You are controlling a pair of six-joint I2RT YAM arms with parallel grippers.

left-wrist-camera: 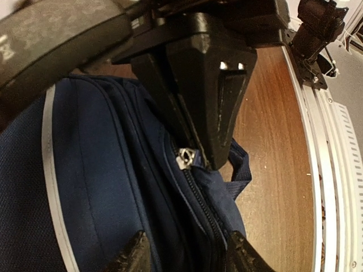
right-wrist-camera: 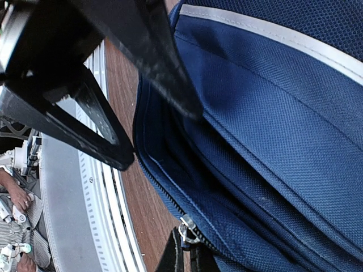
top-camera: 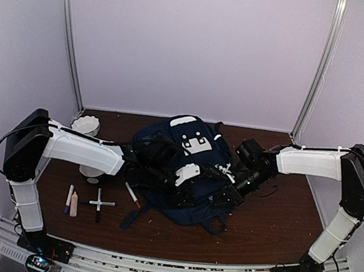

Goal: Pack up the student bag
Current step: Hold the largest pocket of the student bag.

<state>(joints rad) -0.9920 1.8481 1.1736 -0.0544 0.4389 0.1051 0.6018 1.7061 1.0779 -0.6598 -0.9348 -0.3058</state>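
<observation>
Glossy wood table (top-camera: pixel 278 221), woven navy student bag (top-camera: pixel 168 141)

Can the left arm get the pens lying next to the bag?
Probably yes. The pens lie uncovered, close beside that arm. The left gripper is at the student bag, so it must pull back first.

Large navy-blue fabric backpack (top-camera: pixel 168 138) with white patches lies slumped at the scene's centre (a dark strap trails nearward); its zip looks partly open.
</observation>
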